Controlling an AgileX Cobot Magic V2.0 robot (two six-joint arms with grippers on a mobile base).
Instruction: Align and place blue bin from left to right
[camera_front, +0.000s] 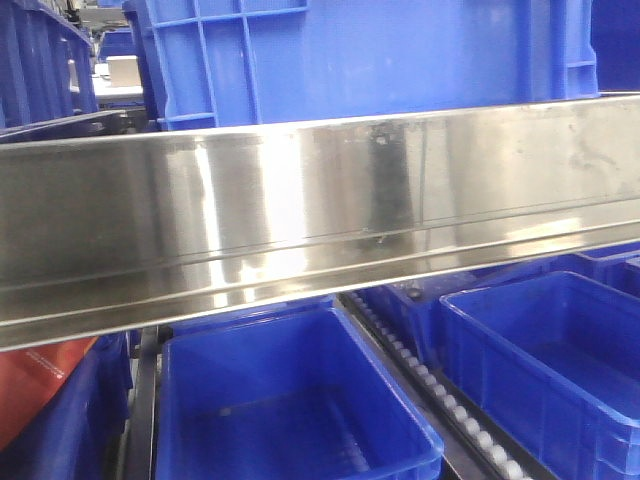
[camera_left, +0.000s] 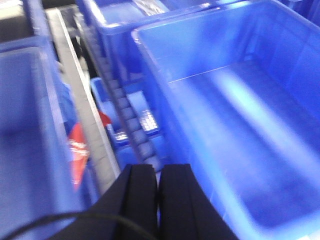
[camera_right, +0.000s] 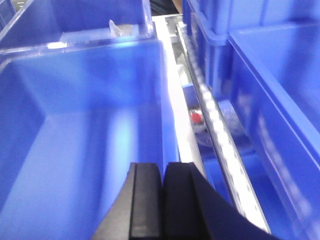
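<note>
The blue bin (camera_front: 300, 410) is seen just left of the roller rail (camera_front: 440, 395). Its long wall lies parallel to that rail and its inside is empty. A second bin (camera_front: 560, 350) is set just right of the rail. A ribbed crate (camera_front: 380, 50) is seen higher than the rail, above a steel beam (camera_front: 320, 220) that crosses the front view.

The right gripper (camera_right: 162, 200) is held over the bin wall nearest the rail, with its fingers pressed together and nothing between them. The left gripper (camera_left: 157, 200) is held over the bin wall farthest from the rail, likewise closed on nothing. A red object (camera_left: 77, 150) is glimpsed farther left of the rail, past the bin; what it is cannot be told.

The bin is judged to be lined up squarely with the rail, and it is gripped by neither arm. Whether this is its final place or its starting place cannot be settled from these views. If it is the starting place, grasping, carrying rightward and setting down are all left to be done. If it is the final place, only the withdrawal of the arms is left.
</note>
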